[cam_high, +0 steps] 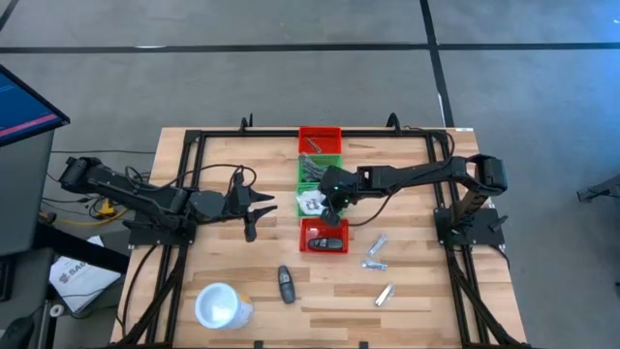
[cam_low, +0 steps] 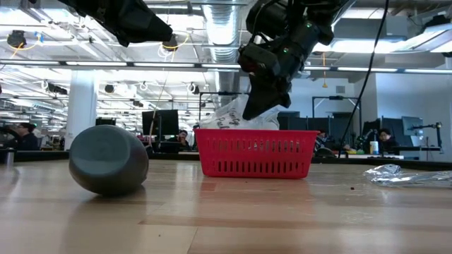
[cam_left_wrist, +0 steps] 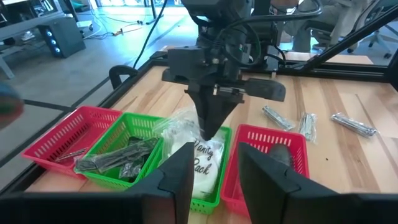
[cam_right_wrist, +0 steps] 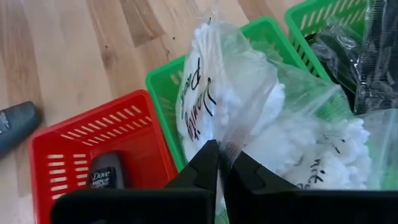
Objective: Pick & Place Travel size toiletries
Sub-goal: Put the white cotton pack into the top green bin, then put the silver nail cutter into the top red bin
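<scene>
Wooden slats make up the worktop [cam_high: 242,281], with four bins in a row at its middle. Over the green bin [cam_right_wrist: 163,93] of clear packets [cam_right_wrist: 249,106], handwritten "Vanity Pack", the right gripper [cam_right_wrist: 219,163] has its fingers pinched on one packet's film. A black "Dove Men" piece [cam_right_wrist: 104,171] lies in the near red bin [cam_right_wrist: 62,149]. Three silver tubes [cam_high: 376,254] lie loose nearby. The left gripper [cam_high: 266,206] hovers beside, fingers apart.

High view: straight down, far, whole table [cam_high: 242,291]. Low view: table-level, facing room. Wrist views: close, over bins; both share near red bin [cam_left_wrist: 297,140], as does low view
</scene>
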`<state>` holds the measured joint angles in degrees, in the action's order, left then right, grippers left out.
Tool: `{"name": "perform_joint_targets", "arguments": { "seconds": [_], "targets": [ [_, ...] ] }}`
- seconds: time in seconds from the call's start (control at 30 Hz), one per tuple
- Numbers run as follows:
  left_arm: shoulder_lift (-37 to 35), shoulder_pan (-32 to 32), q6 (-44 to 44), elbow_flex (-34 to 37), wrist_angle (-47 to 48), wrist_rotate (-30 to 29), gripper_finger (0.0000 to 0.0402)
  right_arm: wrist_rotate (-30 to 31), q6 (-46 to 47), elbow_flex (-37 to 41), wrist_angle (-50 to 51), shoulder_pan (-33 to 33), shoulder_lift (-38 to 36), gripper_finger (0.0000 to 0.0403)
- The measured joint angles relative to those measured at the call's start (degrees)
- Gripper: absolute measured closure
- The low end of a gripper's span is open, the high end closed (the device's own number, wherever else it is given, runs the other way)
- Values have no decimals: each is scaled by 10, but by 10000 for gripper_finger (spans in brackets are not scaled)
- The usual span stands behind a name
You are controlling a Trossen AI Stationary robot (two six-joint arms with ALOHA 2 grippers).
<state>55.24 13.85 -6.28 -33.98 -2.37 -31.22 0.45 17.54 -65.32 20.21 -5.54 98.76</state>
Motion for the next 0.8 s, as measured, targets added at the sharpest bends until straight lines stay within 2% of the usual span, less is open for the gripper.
{"name": "perform_joint_targets", "arguments": {
  "seconds": [0.13, 0.5, 0.67, 0.8],
  "targets": [
    [0, 0, 0, 0, 0, 0, 290, 0, -23, 0, 1, 0, 0, 364],
    [0, 0, 0, 0, 4, 0, 290, -6, -31, 0, 4, -15, -8, 247],
    [0, 0, 0, 0, 5, 0, 288, -6, -40, 0, 14, -8, -50, 208],
    [0, 0, -2, 0, 7, 3, 288, -7, -40, -1, 27, 21, -88, 190]
  ]
}}
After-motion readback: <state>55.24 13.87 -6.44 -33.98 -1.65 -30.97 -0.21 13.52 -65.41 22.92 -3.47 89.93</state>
